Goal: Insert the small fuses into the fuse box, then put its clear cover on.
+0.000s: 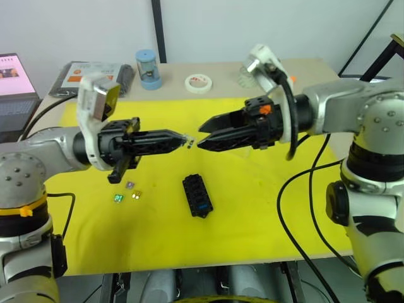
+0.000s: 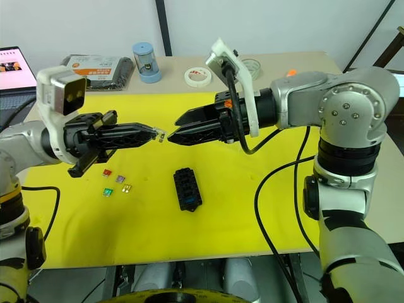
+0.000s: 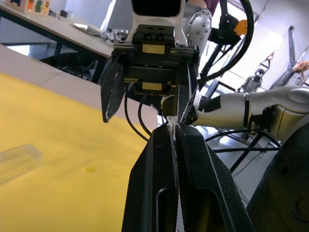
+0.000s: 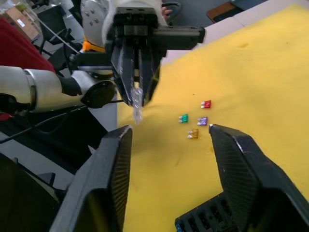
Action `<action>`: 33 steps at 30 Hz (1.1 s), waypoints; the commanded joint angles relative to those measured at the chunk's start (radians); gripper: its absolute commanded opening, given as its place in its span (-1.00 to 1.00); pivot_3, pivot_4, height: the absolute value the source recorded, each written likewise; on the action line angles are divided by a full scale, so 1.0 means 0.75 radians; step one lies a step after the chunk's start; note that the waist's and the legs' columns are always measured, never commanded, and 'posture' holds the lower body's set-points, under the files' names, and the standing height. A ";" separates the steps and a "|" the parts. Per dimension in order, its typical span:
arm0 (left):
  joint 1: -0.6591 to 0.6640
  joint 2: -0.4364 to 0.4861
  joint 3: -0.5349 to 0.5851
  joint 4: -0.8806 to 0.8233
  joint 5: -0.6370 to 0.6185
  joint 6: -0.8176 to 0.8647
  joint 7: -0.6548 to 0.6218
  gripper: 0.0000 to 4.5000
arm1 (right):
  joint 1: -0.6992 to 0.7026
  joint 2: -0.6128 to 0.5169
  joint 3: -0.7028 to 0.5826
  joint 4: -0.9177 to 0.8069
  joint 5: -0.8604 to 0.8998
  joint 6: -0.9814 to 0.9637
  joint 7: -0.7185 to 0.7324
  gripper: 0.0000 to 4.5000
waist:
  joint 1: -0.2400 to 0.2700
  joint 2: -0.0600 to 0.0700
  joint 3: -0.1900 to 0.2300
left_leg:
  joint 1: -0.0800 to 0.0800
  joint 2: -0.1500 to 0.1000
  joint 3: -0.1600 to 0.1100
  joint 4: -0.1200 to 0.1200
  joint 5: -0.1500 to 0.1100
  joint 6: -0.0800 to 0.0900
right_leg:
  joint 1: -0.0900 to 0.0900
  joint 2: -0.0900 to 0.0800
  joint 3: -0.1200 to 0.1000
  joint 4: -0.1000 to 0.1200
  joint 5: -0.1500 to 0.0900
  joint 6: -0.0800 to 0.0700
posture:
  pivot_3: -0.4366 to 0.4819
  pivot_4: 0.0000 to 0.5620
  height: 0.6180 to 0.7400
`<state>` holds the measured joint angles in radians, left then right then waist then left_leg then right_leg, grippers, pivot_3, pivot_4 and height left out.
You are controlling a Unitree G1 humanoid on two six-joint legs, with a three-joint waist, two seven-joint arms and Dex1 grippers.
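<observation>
The left gripper [image 2: 158,134] had its fingers clamped on a white fuse [image 4: 137,107], which stuck out past the tips toward the right gripper [image 2: 180,136]. That gripper faced it tip to tip, fingers spread apart and just beside the fuse, both held above the yellow counter [image 2: 252,214]. The fuse's long axis ran along the left fingers, so a handover looked likeliest. Below and well apart lay the fuse box [image 2: 187,188], with the red fuse [image 2: 106,172], purple fuse [image 2: 120,179], green fuse [image 2: 108,192] and yellow fuse [image 2: 127,188] nearer the left arm.
</observation>
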<state>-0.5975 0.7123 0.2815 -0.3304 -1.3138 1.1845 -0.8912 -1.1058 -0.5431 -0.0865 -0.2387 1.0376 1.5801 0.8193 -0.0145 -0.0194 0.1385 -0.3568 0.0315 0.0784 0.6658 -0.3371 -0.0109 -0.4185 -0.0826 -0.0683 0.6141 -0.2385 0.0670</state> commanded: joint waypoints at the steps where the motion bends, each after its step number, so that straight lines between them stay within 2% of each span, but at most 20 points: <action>1: -0.021 0.003 -0.025 -0.003 0.023 -0.062 -0.009 -1.00 | -0.048 -0.001 -0.030 0.014 0.044 -0.004 -0.002 0.27 | 0.001 0.000 0.000 | 0.000 0.000 0.000 0.000 0.000 0.000 | 0.000 0.000 0.000 0.000 0.000 0.000 | -0.05 -0.47 1.00; 9: -0.030 -0.004 -0.049 0.010 0.053 -0.129 0.008 -1.00 | -0.044 -0.025 0.010 0.021 0.057 -0.025 0.008 0.27 | 0.001 0.000 0.000 | 0.000 0.000 0.000 0.000 0.000 0.000 | 0.000 0.001 0.000 0.000 0.000 0.000 | -0.05 -0.47 1.00; 12: -0.041 -0.015 -0.054 0.012 0.048 -0.142 0.020 -1.00 | -0.041 -0.024 0.022 0.031 0.050 -0.041 0.005 0.06 | 0.001 0.000 0.000 | 0.000 0.000 0.000 0.000 0.000 0.000 | 0.000 0.001 0.000 0.000 0.000 0.000 | -0.05 -0.47 1.00; 13: -0.039 -0.016 -0.056 0.008 0.046 -0.144 0.023 -1.00 | -0.041 -0.024 0.023 0.033 0.052 -0.044 0.004 -0.07 | 0.001 0.000 0.000 | 0.000 0.000 0.000 0.000 0.000 0.000 | 0.000 0.001 0.000 0.000 0.000 0.000 | -0.05 -0.47 1.00; 24: -0.002 -0.005 -0.067 -0.006 0.048 -0.170 0.020 -1.00 | -0.055 -0.019 0.015 0.055 0.071 -0.057 -0.007 -0.07 | 0.001 0.000 0.000 | 0.000 0.000 0.000 0.000 0.000 0.000 | 0.000 0.001 0.000 -0.001 0.000 0.000 | -0.05 -0.47 1.00; 28: -0.002 -0.004 -0.067 -0.001 0.051 -0.176 0.020 -1.00 | -0.054 -0.024 0.016 0.054 0.073 -0.059 -0.009 -0.59 | 0.001 0.000 0.000 | 0.000 0.000 0.000 0.000 0.000 0.000 | 0.000 0.001 0.000 -0.001 0.000 0.000 | -0.05 -0.47 1.00; 33: 0.006 0.000 -0.067 -0.002 0.056 -0.180 0.018 -1.00 | -0.054 -0.027 0.017 0.057 0.074 -0.060 -0.008 -0.59 | 0.001 0.000 0.000 | 0.000 0.000 -0.001 0.000 0.000 0.000 | 0.000 0.001 0.000 -0.001 0.000 0.000 | -0.05 -0.47 1.00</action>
<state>-0.5920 0.7002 0.2179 -0.3168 -1.2724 1.0715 -0.8721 -1.1171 -0.5518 -0.0534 -0.1905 1.0750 1.5492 0.8106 -0.0135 -0.0194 0.1385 -0.3571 0.0317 0.0780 0.6657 -0.3372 -0.0109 -0.4185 -0.0819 -0.0683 0.6134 -0.2385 0.0670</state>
